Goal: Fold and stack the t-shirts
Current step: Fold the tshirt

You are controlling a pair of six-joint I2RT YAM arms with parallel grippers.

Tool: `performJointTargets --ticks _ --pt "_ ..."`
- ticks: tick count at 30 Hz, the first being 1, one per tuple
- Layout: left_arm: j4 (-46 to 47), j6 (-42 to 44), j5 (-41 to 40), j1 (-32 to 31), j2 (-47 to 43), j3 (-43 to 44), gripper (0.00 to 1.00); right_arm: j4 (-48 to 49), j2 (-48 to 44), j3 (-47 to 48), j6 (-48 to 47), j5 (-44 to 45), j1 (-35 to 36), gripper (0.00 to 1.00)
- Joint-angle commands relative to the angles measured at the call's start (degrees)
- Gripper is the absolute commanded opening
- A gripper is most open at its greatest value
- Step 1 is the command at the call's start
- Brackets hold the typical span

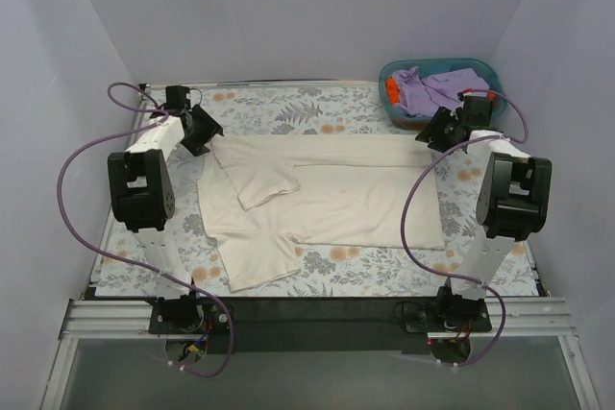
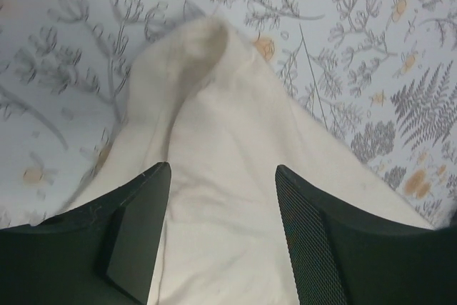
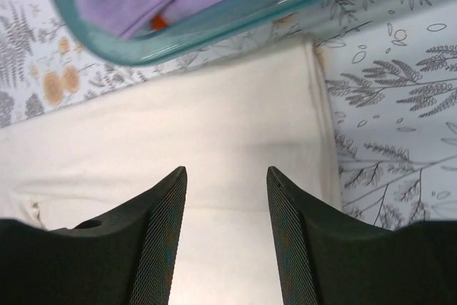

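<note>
Large cream cloth t-shirt [image 1: 327, 199] lies across the table [image 1: 288, 103], long axis left to right.
Left pincer [image 1: 205, 132], jaws apart and empty, hangs over its far-left corner; right pincer [image 1: 438, 132], likewise, over its far-right corner beside the teal plastic basket [image 1: 485, 69].

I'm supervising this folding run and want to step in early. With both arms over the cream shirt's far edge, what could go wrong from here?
The right gripper hovers over a corner of the cream t-shirt close beside the teal basket; lifting there might bump or drag the basket.
The left gripper, jaws open, sits above a raised hump of cloth; closing there may pinch several layers and pull the folded sleeve loose.
</note>
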Motion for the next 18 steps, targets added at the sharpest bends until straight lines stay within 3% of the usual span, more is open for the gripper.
performJointTargets --ticks 1,5,9,18 --pt "-3.02 1.96 -1.68 0.25 -12.3 -4.69 0.57 -0.39 -8.56 -3.41 -1.74 0.3 1.6 0.48" --pt "-4.69 4.5 0.25 -1.85 -19.43 -12.78 0.55 -1.36 -15.33 -10.0 -1.47 -0.85 2.56 0.47" --pt "-5.05 6.18 3.85 -7.3 -24.02 -19.1 0.45 -3.82 -20.42 -15.89 -2.61 -3.03 4.23 0.46" --pt "-0.92 5.92 6.85 -18.73 -21.75 -20.8 0.43 -6.55 -26.23 -24.95 -3.76 -2.69 6.61 0.45"
